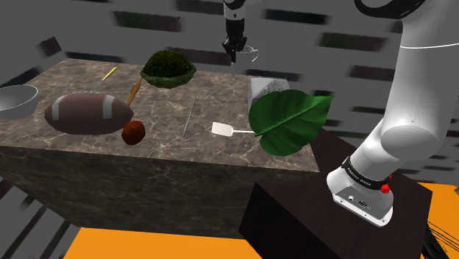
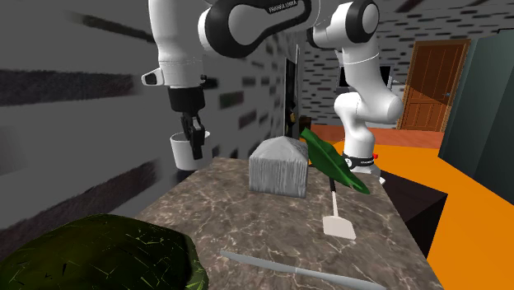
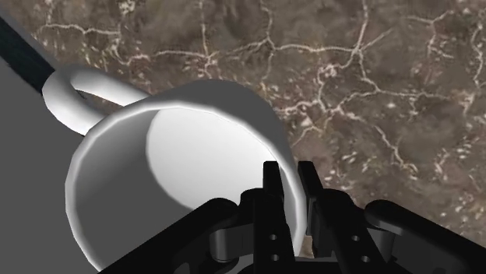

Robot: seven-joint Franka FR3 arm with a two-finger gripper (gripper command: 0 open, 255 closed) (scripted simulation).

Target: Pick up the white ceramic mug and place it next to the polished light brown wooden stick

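A white mug (image 1: 251, 53) hangs in the air above the far edge of the marble table (image 1: 165, 151). My gripper (image 1: 234, 50) is shut on its rim, one finger inside the cup and one outside. The second exterior view shows the mug (image 2: 184, 152) lifted off the tabletop under the gripper (image 2: 196, 142). In the wrist view the mug (image 3: 171, 156) tilts with its handle pointing away from the gripper (image 3: 287, 173). The light brown wooden stick (image 1: 134, 92) lies toward the shoulder view's left, beside a brown football (image 1: 87, 112), well away from the mug.
A dark green mossy lump (image 1: 168, 68) sits between the mug and the stick. A grey block (image 1: 265, 90), a big green leaf (image 1: 288, 118), a white spatula (image 1: 224, 129), a thin grey rod (image 1: 190, 116), a small brown ball (image 1: 133, 132) and a metal bowl (image 1: 16, 99) share the table.
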